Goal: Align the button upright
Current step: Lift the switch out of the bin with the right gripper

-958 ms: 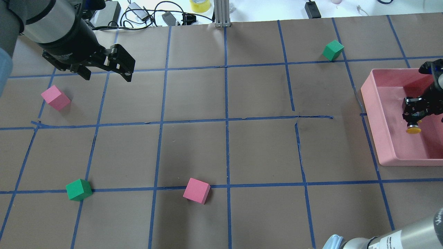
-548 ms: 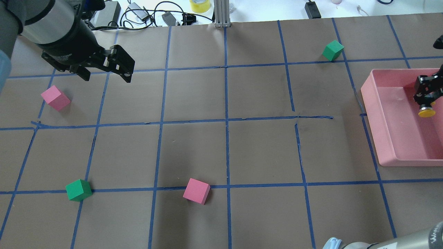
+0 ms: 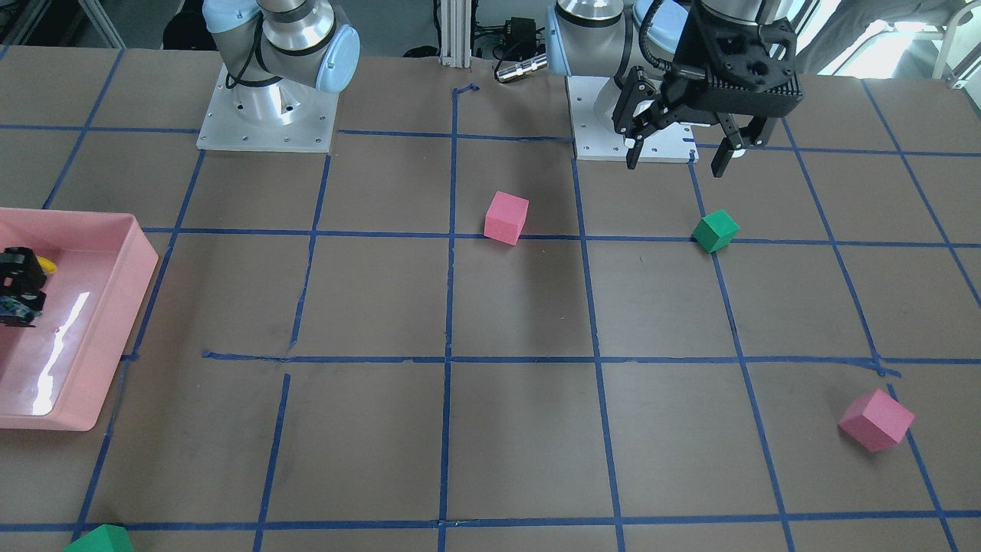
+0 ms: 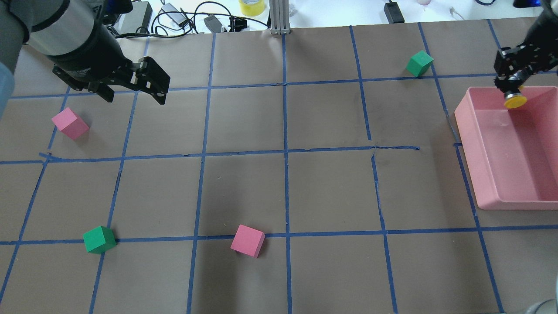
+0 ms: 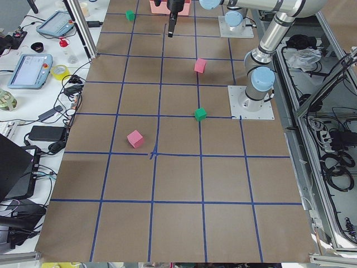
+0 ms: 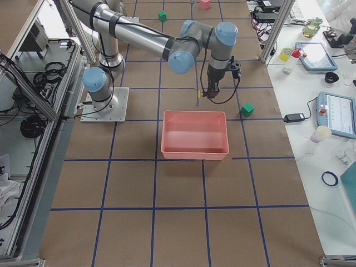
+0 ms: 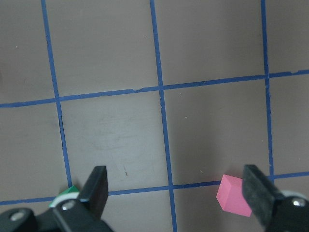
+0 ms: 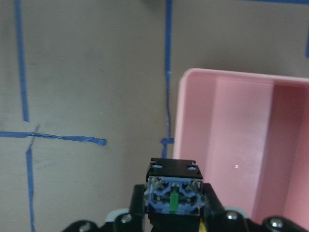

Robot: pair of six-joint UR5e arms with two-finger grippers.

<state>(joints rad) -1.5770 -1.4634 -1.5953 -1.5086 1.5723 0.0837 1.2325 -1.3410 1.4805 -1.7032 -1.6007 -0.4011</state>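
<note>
The bench (image 4: 327, 187) was covered in brown paper marked into squares by blue tape, torn in places. A pink tray (image 4: 464, 131) sat at its right end. The right gripper (image 4: 510, 89) was clenched on the button (image 4: 515, 101), holding it in the air above the tray's far rim. The left gripper (image 4: 135, 97) hung released over the far left squares. Two pink cubes (image 4: 70, 123) (image 4: 247, 240) and two green cubes (image 4: 99, 239) (image 4: 420, 63) lay scattered, well apart. Beyond the paper, a white worktop carried cables (image 4: 183, 19) and a yellow tape roll (image 4: 252, 6).
</note>
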